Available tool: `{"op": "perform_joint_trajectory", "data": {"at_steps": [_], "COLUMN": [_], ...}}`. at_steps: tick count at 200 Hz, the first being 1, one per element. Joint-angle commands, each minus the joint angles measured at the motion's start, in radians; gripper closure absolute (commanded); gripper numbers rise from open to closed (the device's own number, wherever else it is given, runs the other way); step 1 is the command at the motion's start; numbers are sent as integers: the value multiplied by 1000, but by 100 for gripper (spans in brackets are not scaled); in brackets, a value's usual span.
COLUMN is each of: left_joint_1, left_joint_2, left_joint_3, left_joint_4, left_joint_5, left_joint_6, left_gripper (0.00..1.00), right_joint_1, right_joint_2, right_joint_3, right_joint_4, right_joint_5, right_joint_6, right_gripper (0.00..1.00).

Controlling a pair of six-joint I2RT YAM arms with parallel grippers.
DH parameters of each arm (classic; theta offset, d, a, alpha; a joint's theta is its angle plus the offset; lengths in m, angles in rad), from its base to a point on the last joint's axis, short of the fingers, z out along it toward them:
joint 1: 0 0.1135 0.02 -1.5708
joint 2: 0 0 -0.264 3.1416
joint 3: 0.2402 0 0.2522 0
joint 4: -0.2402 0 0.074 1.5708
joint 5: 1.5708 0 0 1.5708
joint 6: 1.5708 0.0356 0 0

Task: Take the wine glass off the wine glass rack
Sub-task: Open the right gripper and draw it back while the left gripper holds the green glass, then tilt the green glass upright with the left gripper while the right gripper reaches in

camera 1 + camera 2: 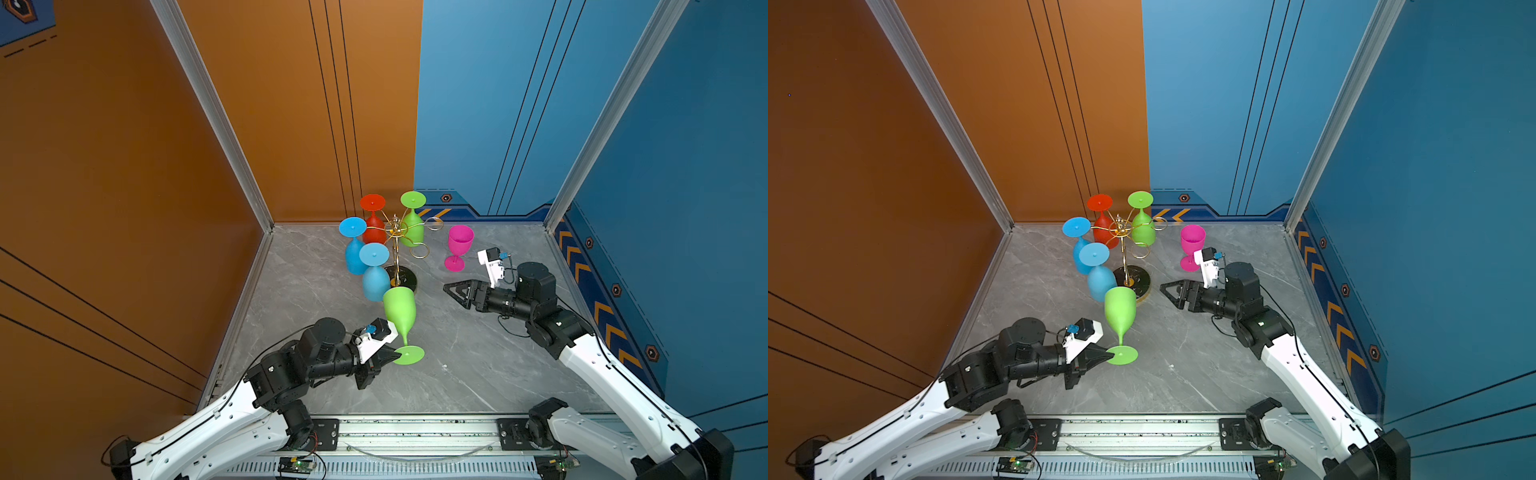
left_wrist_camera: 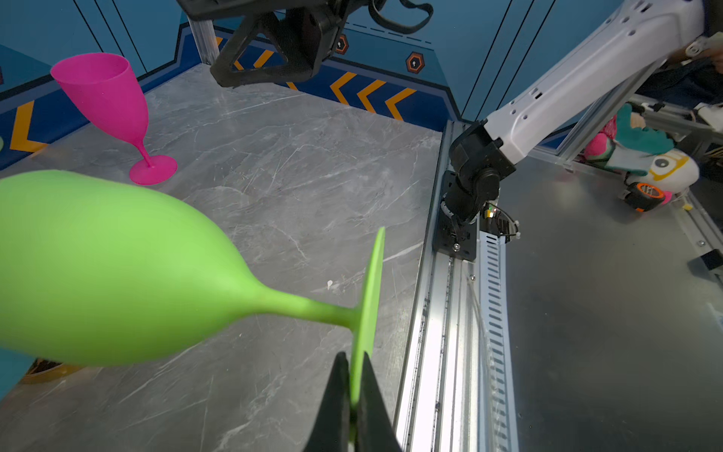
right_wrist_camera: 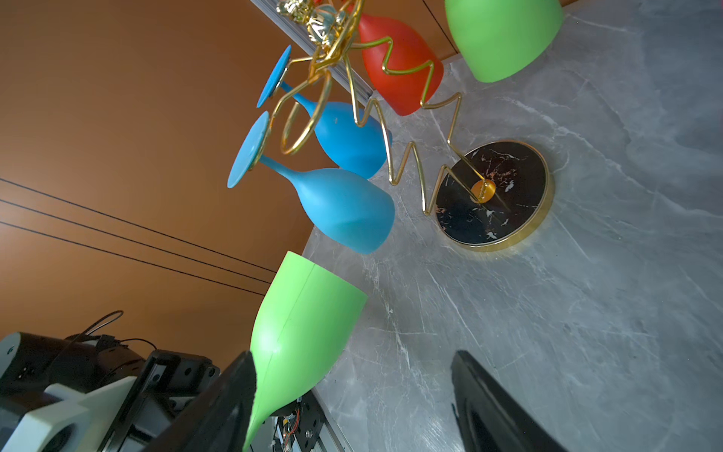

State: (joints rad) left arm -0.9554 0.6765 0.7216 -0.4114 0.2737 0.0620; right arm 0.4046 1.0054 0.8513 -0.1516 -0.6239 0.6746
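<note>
Wine glass [image 1: 400,308]: green, off the rack, carried above the table at near centre. It lies nearly level, foot toward you, bowl pointing far toward the rack's base. It touches no wire.
Left gripper [image 1: 395,356]: the nearest item. Its jaws are clamped together on the rim of the glass's foot, seen edge-on in the left wrist view. Likely reason: the thin disc is the part a narrow pinch can seize, and it is the part that sits on a loop when hung.
Table [image 1: 457,357]: grey marbled slab, bare beneath the held glass, so you have room to set it down.
Right gripper [image 1: 454,293]: right of the bowl, near it but apart. Its jaws are spread with nothing between them. It reads as ready to take or steady the bowl, since a pinch on the foot alone gives you little hold against tipping.
Wine glass rack [image 3: 508,203]: left of centre, beyond the bowl. It has a round black base on the table, a gold pole and looped arms on top. Two arms on its right side carry nothing.
Pink glass [image 1: 460,241]: far right, upright on its own foot, well apart from the rack. It stands clear of your working lane.
Rack load: near blue glass [image 1: 375,283], far blue glass [image 1: 354,258], red glass [image 1: 374,235], far green glass [image 1: 412,233]. Each hangs bowl-down, its foot resting on a loop.
</note>
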Motion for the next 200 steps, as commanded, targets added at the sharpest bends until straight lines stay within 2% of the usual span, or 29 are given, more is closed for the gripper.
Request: {"op": "perform_joint_trajectory", "data": {"at_steps": [1,56,91,126,157,200], "left_joint_1": [-49,-183,-275,-360,-418,-465], "left_joint_2": [-8,16,31,63,84,77], "left_joint_3": [13,6,-22,-43,-65,-88], "left_joint_4": [-29,-71,-84,-84,-81,-79], "left_joint_5": [-140,-357,-453,-612,-748,-865], "left_joint_6": [122,312,479,602,712,798], "left_gripper": [100,100,100,100,100,100], "right_joint_1": [-12,-15,-13,3,15,43], "right_joint_2": [8,52,85,118,143,177], "right_joint_3": [9,66,122,194,228,276], "right_joint_4": [-39,-112,-174,-258,-280,-341], "right_joint_5": [-4,-64,-71,-69,-75,-74], "right_joint_6": [15,-22,-42,-85,-102,-144], "right_gripper": [20,21,22,22,23,25]}}
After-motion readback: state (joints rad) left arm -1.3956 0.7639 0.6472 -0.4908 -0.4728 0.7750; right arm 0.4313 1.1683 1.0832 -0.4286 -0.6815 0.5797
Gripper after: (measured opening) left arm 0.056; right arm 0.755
